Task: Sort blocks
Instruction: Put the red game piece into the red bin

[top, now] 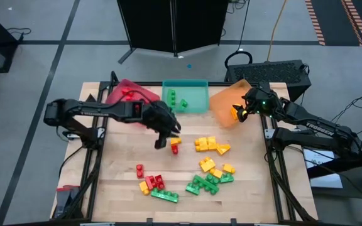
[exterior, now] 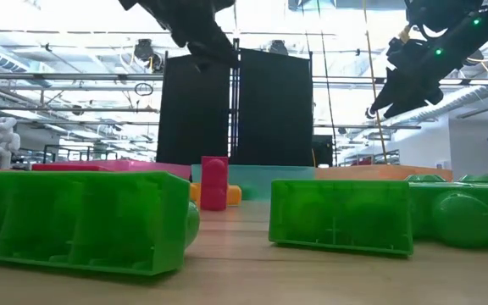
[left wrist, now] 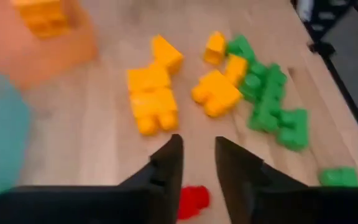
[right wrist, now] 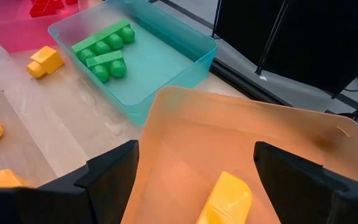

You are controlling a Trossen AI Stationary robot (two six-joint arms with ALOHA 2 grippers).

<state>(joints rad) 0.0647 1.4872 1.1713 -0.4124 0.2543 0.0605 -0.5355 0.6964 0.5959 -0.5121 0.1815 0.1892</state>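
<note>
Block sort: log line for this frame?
left gripper: part open, empty, above red block | right gripper: open over orange tray, yellow block inside | many blocks unsorted

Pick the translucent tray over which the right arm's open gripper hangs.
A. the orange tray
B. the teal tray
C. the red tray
A: the right gripper hangs open over the translucent orange plastic tray, where a yellow studded toy brick lies between its fingers' view.

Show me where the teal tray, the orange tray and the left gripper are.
teal tray [top: 197, 100]: high view, floor of the tray.
orange tray [right wrist: 253, 134]: right wrist view, inner back wall.
left gripper [left wrist: 197, 171]: left wrist view, between the fingertips.
</note>
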